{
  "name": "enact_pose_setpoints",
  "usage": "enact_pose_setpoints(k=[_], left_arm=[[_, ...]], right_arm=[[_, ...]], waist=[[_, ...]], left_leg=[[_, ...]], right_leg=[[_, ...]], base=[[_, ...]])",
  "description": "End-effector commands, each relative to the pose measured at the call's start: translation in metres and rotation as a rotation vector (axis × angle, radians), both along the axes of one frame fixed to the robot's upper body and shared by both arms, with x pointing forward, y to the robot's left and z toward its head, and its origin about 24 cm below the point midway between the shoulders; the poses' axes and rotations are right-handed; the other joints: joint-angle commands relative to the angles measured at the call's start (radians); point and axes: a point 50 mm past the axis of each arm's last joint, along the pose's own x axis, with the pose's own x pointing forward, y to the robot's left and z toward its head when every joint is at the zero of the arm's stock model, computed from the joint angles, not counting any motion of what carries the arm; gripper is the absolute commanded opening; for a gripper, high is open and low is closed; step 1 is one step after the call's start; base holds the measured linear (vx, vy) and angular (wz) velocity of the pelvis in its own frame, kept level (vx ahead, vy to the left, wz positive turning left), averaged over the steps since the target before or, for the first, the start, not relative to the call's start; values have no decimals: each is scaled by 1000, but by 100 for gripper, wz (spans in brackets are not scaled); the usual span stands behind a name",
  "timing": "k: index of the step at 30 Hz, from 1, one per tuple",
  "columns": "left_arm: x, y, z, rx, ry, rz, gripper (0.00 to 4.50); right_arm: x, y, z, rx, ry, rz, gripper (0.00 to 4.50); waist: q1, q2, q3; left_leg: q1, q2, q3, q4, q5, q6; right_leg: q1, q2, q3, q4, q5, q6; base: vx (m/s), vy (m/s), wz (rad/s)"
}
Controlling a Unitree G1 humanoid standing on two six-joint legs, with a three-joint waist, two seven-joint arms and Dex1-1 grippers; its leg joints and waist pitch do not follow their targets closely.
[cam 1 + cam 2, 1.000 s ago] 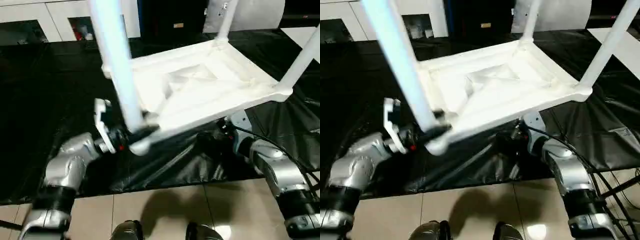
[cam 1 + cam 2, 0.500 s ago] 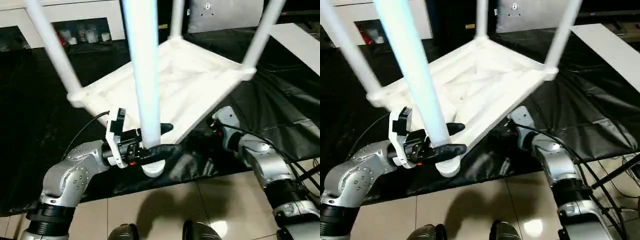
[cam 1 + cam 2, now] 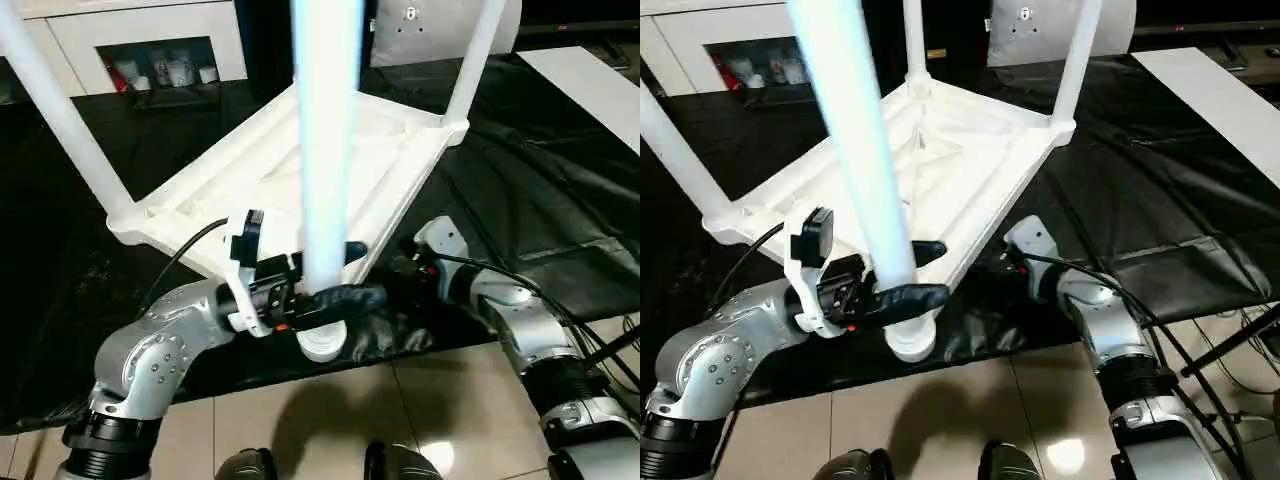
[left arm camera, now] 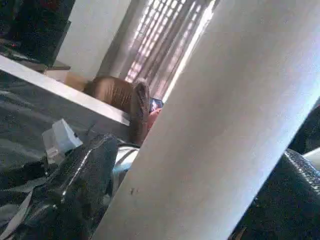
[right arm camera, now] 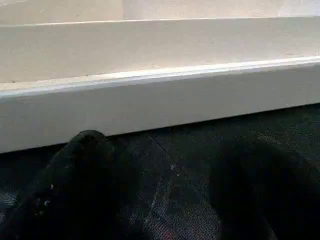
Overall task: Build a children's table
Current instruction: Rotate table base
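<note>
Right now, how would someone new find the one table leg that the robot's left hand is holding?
Find the black-covered worktable and the white children's table lying upside down on it, legs up. Go to the corner near the edge nearest the robot. The leg there looms largest, and alone has the left hand closed around its base.

I see the small white plastic children's table (image 3: 300, 170) upside down on the large black-covered worktable (image 3: 560, 200), legs up.

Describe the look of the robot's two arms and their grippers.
Both forearms are silver metal with rounded joint housings and black ribbed cuffs. The left gripper has two black fingers, a white bracket, a black cable and red spots at the wrist. The right arm carries black cables and a white wrist block.
</note>
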Motion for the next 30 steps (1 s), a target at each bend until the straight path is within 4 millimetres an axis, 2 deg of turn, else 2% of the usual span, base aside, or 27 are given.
enact_pose_setpoints(k=[1,3,5,11,17,20,22,23,24,25,26,29,30], left_arm=[[-8,-12,10,-28,-32,-81,445],[-8,-13,11,-30,-34,-90,445],[-8,-15,15,-35,-43,-98,445],[-9,-26,24,-53,-71,-124,445],[-6,-37,29,-72,-92,-127,445],[-1,-44,31,-82,-109,-106,445],[8,-51,30,-60,-140,-41,445],[10,-52,30,-54,-146,-30,445],[10,-52,30,-54,-146,-30,445],[15,-55,29,-39,-161,13,445],[18,-56,29,-34,-169,30,445],[29,-65,31,-33,-205,133,445],[30,-65,31,-34,-205,140,445]], right_arm=[[3,-4,-4,-32,14,-60,450],[5,-7,-4,-36,11,-81,450],[7,-4,-3,-23,4,-94,450],[9,34,-2,37,-10,13,450],[10,48,-3,36,-14,57,450],[10,48,-4,27,-17,58,450],[11,42,-6,10,-19,30,450],[11,41,-6,8,-18,25,450],[11,41,-6,8,-18,25,450],[10,36,-7,5,-18,9,450],[10,34,-7,7,-17,1,450],[8,22,-10,2,-15,-36,450],[8,21,-11,1,-15,-39,450]], waist=[[5,-14,-77],[5,-12,-71],[5,-11,-70],[-1,-11,-69],[-19,-18,-67],[-18,-16,-67],[-22,-20,-64],[-21,-20,-65],[-23,-21,-64],[-21,-15,-64],[-24,-17,-64],[-19,-13,-66],[-20,-15,-65]], left_leg=[[19,42,-20,-64,-242,69],[26,43,-23,-68,-287,50],[31,44,-25,-69,-313,37],[27,43,-31,-73,-347,23],[22,41,-32,-71,-349,29],[26,42,-31,-70,-348,30],[22,42,-32,-72,-355,33],[29,42,-31,-70,-359,34],[25,42,-32,-70,-358,35],[22,42,-33,-71,-355,36],[29,41,-30,-70,-364,40],[25,41,-32,-70,-359,41],[25,41,-31,-70,-358,43]], right_leg=[[62,-51,49,-70,-386,-199],[58,-51,47,-78,-458,-178],[57,-52,47,-80,-486,-169],[60,-54,45,-81,-505,-153],[59,-56,45,-85,-526,-148],[58,-56,45,-86,-519,-155],[59,-54,44,-88,-516,-150],[56,-55,45,-90,-519,-147],[58,-56,45,-89,-519,-148],[61,-57,44,-87,-517,-148],[54,-52,44,-94,-518,-146],[60,-55,43,-91,-498,-152],[59,-53,43,-92,-493,-153]], base=[[0,0,0],[0,0,0],[0,0,0],[0,0,0],[0,0,0],[0,0,0],[0,0,0],[0,0,0],[0,0,0],[0,0,0],[0,0,0],[0,0,0],[0,0,0]])
